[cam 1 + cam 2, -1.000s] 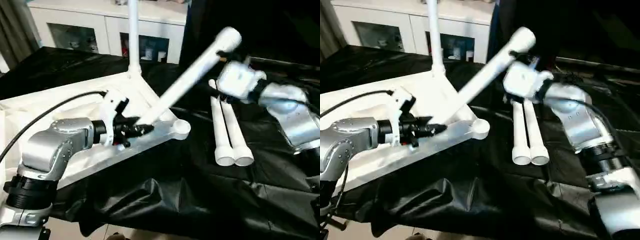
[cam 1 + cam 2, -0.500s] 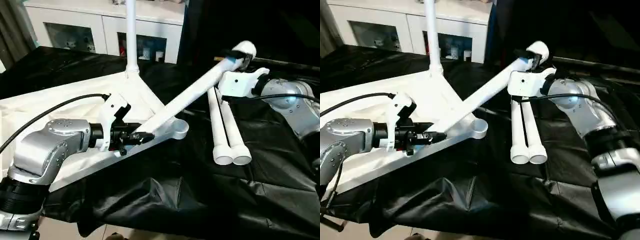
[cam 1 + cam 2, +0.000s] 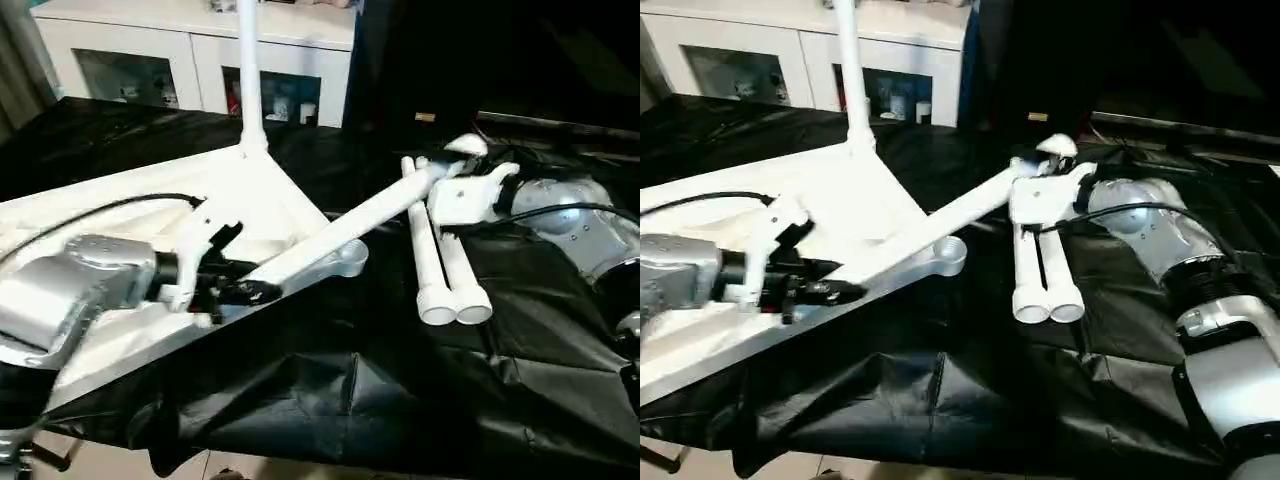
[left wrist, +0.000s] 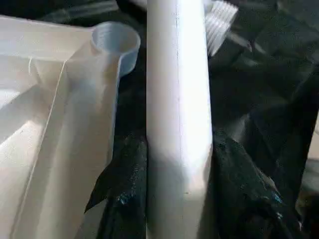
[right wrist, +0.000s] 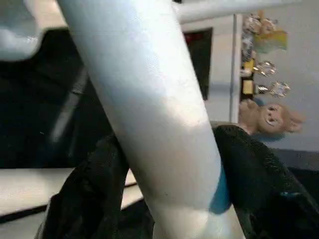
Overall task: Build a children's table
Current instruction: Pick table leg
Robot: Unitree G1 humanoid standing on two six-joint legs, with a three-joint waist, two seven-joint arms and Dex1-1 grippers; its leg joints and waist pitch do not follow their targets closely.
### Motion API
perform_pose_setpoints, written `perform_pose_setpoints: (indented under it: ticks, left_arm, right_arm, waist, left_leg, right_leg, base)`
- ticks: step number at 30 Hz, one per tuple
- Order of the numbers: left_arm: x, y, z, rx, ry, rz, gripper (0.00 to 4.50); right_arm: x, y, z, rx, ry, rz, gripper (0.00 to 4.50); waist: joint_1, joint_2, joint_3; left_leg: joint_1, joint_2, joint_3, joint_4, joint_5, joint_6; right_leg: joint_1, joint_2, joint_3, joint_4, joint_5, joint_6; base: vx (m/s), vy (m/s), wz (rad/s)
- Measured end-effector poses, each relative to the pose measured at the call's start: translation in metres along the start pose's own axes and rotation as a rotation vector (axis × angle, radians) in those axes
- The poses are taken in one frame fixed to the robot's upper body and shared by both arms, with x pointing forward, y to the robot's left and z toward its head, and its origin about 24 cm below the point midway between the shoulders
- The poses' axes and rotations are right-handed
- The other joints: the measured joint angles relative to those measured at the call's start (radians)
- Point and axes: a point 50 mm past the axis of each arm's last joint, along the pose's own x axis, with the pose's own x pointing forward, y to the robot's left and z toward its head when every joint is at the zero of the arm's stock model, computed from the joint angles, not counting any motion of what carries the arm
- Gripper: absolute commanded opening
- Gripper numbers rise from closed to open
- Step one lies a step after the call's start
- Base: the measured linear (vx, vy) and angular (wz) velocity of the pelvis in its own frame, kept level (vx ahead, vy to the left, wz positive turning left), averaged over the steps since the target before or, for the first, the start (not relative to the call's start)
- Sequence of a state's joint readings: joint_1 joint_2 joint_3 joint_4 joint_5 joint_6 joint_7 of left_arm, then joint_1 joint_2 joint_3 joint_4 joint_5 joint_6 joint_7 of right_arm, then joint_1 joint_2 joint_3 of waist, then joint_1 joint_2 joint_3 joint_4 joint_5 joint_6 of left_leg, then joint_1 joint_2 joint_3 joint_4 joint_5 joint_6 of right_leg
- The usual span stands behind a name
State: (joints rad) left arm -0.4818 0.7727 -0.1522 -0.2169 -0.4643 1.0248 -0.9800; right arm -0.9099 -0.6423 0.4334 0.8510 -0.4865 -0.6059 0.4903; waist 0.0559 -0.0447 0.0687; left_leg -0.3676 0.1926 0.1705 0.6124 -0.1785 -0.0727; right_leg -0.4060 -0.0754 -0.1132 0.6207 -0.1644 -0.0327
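Observation:
The children's table top point(image 3: 110, 225) lies upside down on the left, with one white leg point(image 3: 246, 80) standing upright in its far corner. A second leg point(image 3: 350, 225) slants low across the near corner, beside the empty socket point(image 3: 352, 258). My left gripper point(image 3: 262, 291) is shut on the lower end of that slanted leg, which sits between its two black fingers point(image 4: 124, 189). My right gripper point(image 3: 452, 165) is around the leg's upper end. In the right wrist view its fingers point(image 5: 244, 164) press both sides of the leg point(image 5: 149, 114).
Two loose legs point(image 3: 440, 260) lie side by side on the black cloth point(image 3: 400, 380) under my right hand. A white glass-door cabinet point(image 3: 180, 60) stands behind the table. The cloth hangs over the near table edge.
The held leg's upper end has dropped from steeply raised to a low slant. My right gripper's fingers have closed in on that end. The left gripper keeps its hold.

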Motion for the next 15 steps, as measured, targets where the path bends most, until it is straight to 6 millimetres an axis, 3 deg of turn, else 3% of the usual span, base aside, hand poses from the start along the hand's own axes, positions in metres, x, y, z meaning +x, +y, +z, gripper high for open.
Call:
perform_pose_setpoints:
  ticks: [6, 10, 14, 15]
  left_arm:
    - [-0.011, 0.000, -0.001, -0.005, 0.078, -0.012, 1.47]
    - [-0.013, 0.000, 0.005, 0.005, 0.078, -0.011, 1.47]
    - [-0.010, 0.001, 0.008, 0.008, 0.076, -0.019, 1.47]
    - [-0.008, 0.002, 0.010, 0.009, 0.074, -0.021, 2.03]
  right_arm:
    - [0.012, 0.020, 0.008, -0.006, -0.033, 0.074, 2.22]
    - [0.012, 0.018, 0.008, -0.005, -0.036, 0.065, 2.12]
    - [0.008, 0.017, 0.004, -0.001, -0.029, 0.053, 2.11]
    - [0.007, 0.016, 0.003, 0.002, -0.026, 0.047, 2.11]
  waist:
    - [0.003, -0.003, 0.003]
    - [0.009, -0.005, 0.008]
    - [0.013, 0.001, 0.011]
    - [0.013, 0.004, 0.013]
  left_leg:
    - [0.000, 0.000, -0.001, 0.000, 0.000, 0.000]
    - [0.000, 0.000, -0.001, 0.000, 0.000, 0.000]
    - [-0.001, -0.001, -0.001, 0.003, 0.000, 0.000]
    - [-0.001, -0.001, -0.001, 0.003, 0.000, 0.000]
  right_leg:
    - [0.000, 0.000, 0.001, 0.001, 0.000, 0.000]
    - [0.000, 0.000, 0.002, 0.002, 0.000, 0.000]
    - [0.001, 0.000, 0.004, 0.003, 0.000, 0.000]
    - [0.001, 0.000, 0.004, 0.003, 0.000, -0.001]
  base:
    - [0.000, 0.000, 0.00]
    - [0.000, 0.000, 0.00]
    - [0.000, 0.000, 0.00]
    - [0.000, 0.000, 0.00]
